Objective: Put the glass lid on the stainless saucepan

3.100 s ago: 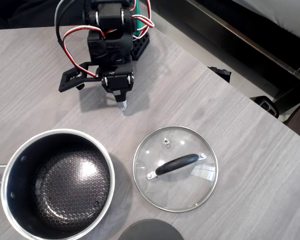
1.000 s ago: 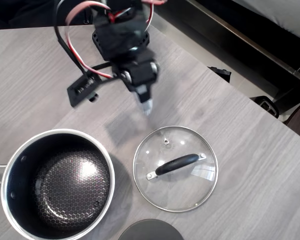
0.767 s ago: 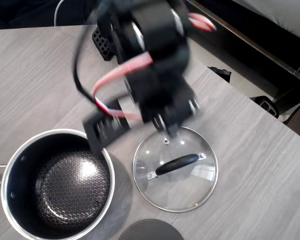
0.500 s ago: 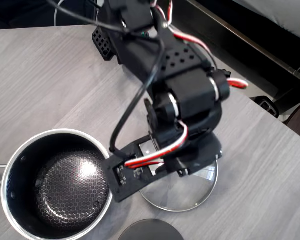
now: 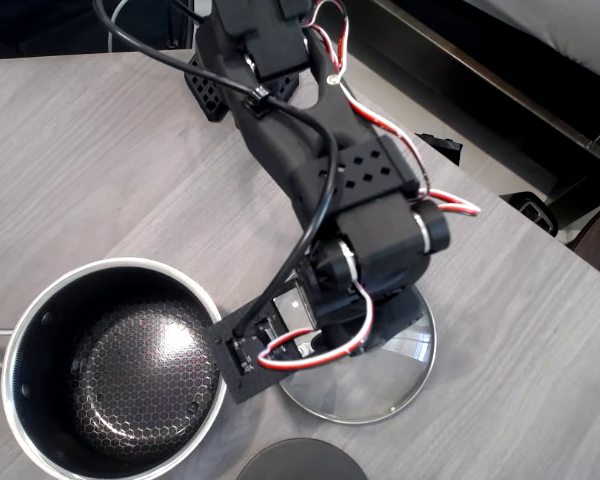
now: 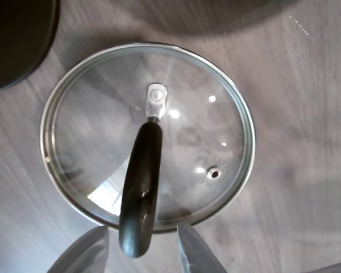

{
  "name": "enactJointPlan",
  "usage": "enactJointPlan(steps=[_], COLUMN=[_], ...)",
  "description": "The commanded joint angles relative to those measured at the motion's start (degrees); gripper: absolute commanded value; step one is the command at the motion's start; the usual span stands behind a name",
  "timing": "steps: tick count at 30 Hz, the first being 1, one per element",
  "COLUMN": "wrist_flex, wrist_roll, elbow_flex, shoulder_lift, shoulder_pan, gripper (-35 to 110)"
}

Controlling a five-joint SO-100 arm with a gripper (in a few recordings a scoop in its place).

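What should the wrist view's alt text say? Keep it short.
A glass lid lies flat on a grey wood-grain table, seen from straight above. Its black handle points toward the camera, its near end between the two open jaws of the gripper. A dark round disc sits at the top left corner.

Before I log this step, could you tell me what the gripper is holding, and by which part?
Nothing yet: the open gripper straddles the end of the lid's black handle, its fingers not closed.
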Motion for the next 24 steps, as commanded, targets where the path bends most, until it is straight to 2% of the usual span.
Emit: enactJointPlan(steps=[1,14,16,17,24], wrist_flex=[0.44,-0.53,-0.79,-1.05,-1.67], wrist_roll=[-0.35,-0.70,-1.14,-1.41,-1.85], elbow_flex=[0.18,-0.35,-0.35,-0.35,-0.44], shoulder_lift=[0.62,-4.31,-4.57,-4.75,-5.71], shoulder_pan=[-0.35,-0.44,-0.53,-0.62,-1.32], gripper=[17,17,13,2,0])
